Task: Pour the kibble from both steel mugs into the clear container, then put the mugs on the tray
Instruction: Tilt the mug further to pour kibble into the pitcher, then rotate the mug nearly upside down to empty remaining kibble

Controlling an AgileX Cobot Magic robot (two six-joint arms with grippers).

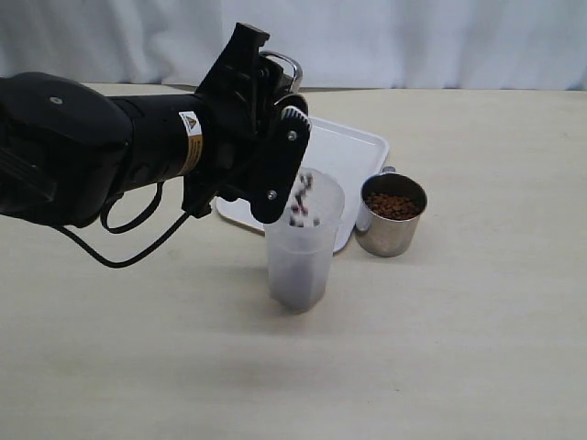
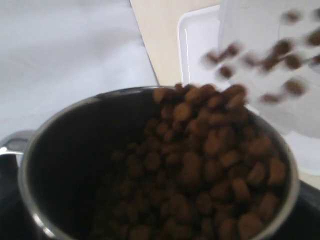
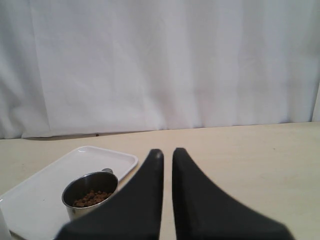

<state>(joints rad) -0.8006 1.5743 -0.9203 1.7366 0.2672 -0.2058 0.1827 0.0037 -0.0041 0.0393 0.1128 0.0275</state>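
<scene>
Kibble (image 2: 210, 160) pours loose and light from the slick steel mug (image 2: 75, 160), clasped across its wall by the left gripper (image 1: 268, 115), into the clear container (image 1: 298, 261); second mug (image 1: 390, 215) sits at three o'clock, right gripper (image 3: 167, 162) closed empty.

Most of the tipped mug (image 1: 286, 64) is hidden by the left arm (image 1: 110, 147), itself cut off at the picture's edge. The falling kibble (image 1: 303, 194) is blurred. Part of the tray (image 1: 353, 151) is covered by the arm and the clear container (image 1: 303, 261). In the left wrist view, part of the mug's rim is cut off. In the right wrist view, the other mug (image 3: 90, 192) is partly hidden by the right gripper (image 3: 167, 152)
</scene>
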